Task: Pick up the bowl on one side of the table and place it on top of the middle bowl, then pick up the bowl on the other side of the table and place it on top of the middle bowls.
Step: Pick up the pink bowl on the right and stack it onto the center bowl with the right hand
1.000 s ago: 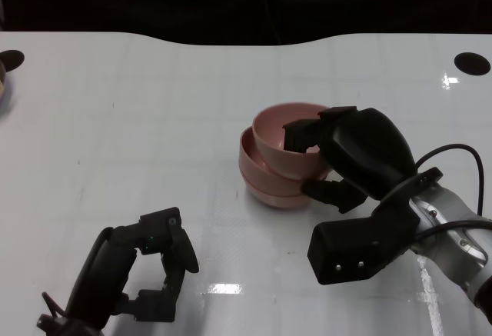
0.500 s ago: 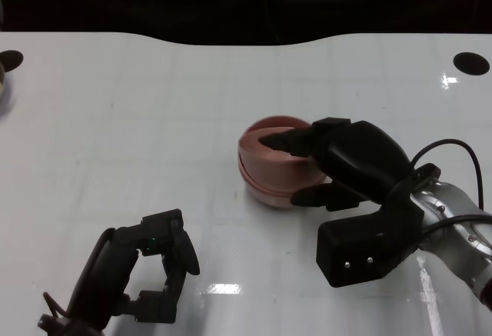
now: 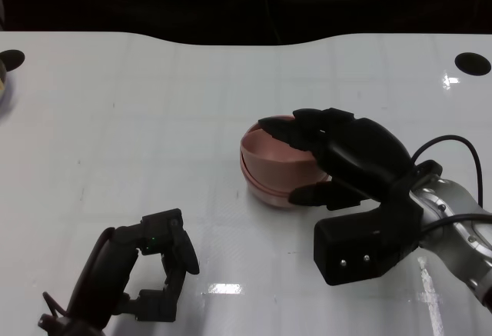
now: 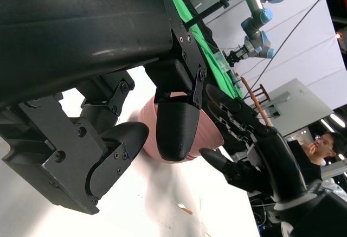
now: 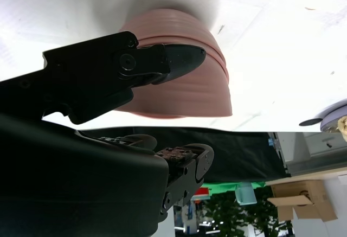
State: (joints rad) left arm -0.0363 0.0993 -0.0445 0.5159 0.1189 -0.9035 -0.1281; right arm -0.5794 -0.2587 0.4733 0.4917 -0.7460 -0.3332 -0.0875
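A nested stack of pink bowls (image 3: 275, 165) stands at the middle of the white table (image 3: 154, 121). My right hand (image 3: 346, 159) hovers over its right side. The fingers (image 3: 296, 130) stretch out flat above the top rim, and the thumb lies low against the outer wall. In the right wrist view one finger (image 5: 162, 63) lies along the side of the pink bowls (image 5: 190, 85) while the others stay clear of them. My left hand (image 3: 150, 274) rests low at the near left, empty, with fingers bent but apart. The left wrist view shows the bowls (image 4: 209, 135) past its fingers (image 4: 176, 123).
Round black holes sit in the table at the far right (image 3: 471, 63) and far left (image 3: 11, 59). A pale object (image 3: 3, 84) pokes in at the left edge. A black cable (image 3: 453, 145) loops off my right forearm. A person (image 4: 325, 146) shows beyond the table.
The top bowl, held tilted a second ago, has come down into the stack but still sits tilted. My right hand's fingers have lifted out of it and straightened above the rim. The left hand has not moved.
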